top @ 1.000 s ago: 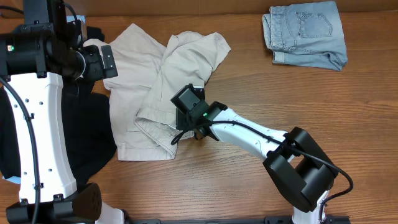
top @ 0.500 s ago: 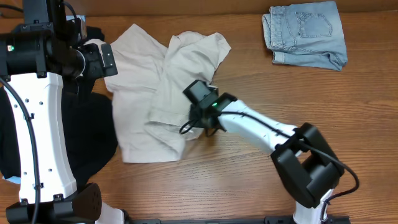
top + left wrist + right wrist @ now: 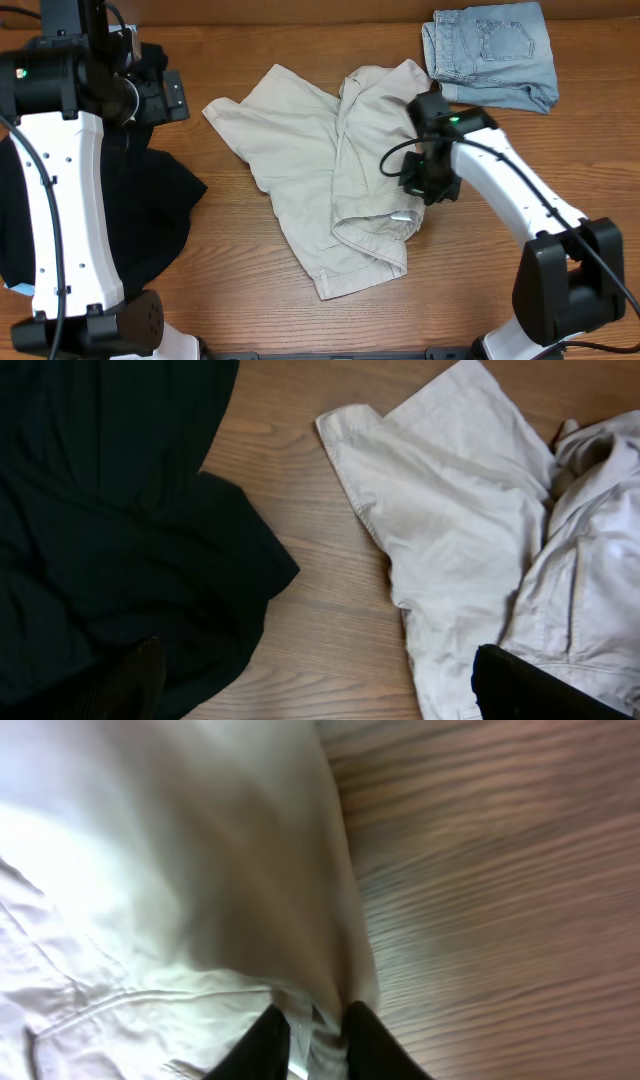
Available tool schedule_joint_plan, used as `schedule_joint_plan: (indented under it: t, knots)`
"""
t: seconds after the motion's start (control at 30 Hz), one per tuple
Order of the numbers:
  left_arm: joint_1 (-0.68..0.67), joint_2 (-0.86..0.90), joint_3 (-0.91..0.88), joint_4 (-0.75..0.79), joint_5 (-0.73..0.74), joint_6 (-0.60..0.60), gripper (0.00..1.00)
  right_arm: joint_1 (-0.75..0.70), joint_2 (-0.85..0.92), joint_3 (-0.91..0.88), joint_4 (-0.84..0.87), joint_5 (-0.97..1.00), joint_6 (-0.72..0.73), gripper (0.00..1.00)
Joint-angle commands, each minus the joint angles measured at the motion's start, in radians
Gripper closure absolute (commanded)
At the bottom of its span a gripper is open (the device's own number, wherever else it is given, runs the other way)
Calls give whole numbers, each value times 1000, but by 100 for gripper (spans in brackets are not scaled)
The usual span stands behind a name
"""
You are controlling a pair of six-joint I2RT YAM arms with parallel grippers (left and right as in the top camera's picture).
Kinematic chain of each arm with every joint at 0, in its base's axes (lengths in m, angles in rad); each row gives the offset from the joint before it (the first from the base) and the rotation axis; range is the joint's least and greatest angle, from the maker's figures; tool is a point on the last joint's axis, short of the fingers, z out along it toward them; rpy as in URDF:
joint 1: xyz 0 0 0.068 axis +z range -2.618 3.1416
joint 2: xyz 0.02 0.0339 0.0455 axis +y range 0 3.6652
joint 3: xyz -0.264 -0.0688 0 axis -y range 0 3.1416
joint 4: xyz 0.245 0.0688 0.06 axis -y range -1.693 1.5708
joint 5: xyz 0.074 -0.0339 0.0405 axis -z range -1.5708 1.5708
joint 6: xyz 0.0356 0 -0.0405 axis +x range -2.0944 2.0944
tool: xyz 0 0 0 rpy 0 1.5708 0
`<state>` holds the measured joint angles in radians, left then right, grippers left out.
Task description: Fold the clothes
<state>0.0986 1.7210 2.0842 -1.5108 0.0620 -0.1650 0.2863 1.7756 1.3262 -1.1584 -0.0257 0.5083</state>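
Observation:
The clothes (image 3: 300, 150), pale beige shorts, lie crumpled across the middle of the table, one leg spread to the left and the other bunched at the right. My right gripper (image 3: 424, 183) is at their right edge, shut on a pinched fold of the fabric (image 3: 150, 870). In the right wrist view the cloth fills the narrow gap at the gripper (image 3: 315, 1042). My left gripper (image 3: 165, 95) hangs open at the far left, above the table and apart from the shorts (image 3: 450, 530). Bare wood lies under the gripper (image 3: 320, 700).
Light-blue denim shorts (image 3: 490, 55) lie folded at the back right, close to the right arm. A black garment (image 3: 150, 220) covers the left side of the table (image 3: 480, 290) and shows in the left wrist view as dark cloth (image 3: 100, 510).
My right gripper has closed on the shorts and dragged them right. The whole garment has shifted off the black cloth. The left arm has hardly moved.

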Motion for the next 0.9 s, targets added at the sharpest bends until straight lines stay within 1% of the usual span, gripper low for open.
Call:
schedule_joint_plan:
  t: [0.0, 0.03, 0.1, 0.13, 0.17, 0.23, 0.27, 0.33, 0.47, 0.53, 0.6, 0.73, 0.87]
  knots:
    - [-1, 46, -33, 3, -13, 12, 0, -93, -15, 1, -3, -19, -110, 73]
    - [-1, 52, -40, 5, -13, 13, 0, -114, -15, 1, -3, -36, -126, 67]
    - [-1, 69, -50, 8, -13, 32, 0, -154, -17, 2, 0, -101, -182, 58]
    - [-1, 80, -51, 10, -13, 40, 0, -171, -20, 4, 0, -169, -224, 51]
    - [-1, 90, -51, 13, -13, 48, 0, -175, -26, 4, 3, -222, -252, 46]
    - [-1, 107, -52, 24, -13, 58, 0, -161, -42, 4, 8, -289, -297, 40]
    - [-1, 116, -52, 29, -13, 57, 0, -144, -51, 4, 10, -290, -301, 39]
    - [-1, 130, -52, 42, -13, 57, 0, -92, -73, 4, 24, -290, -301, 35]
    - [-1, 155, -52, 72, -13, 56, 0, 80, -90, 4, 89, -275, -299, 23]
    - [-1, 164, -52, 83, -13, 56, 0, 161, -83, 3, 116, -210, -291, 16]
    - [-1, 171, -52, 90, -13, 56, 0, 253, -68, 3, 141, -103, -266, 10]
    - [-1, 175, -52, 99, -13, 56, 0, 373, -24, 3, 183, 16, -241, 9]
    - [-1, 175, -52, 101, -13, 56, 0, 424, 47, 3, 214, 99, -220, 10]
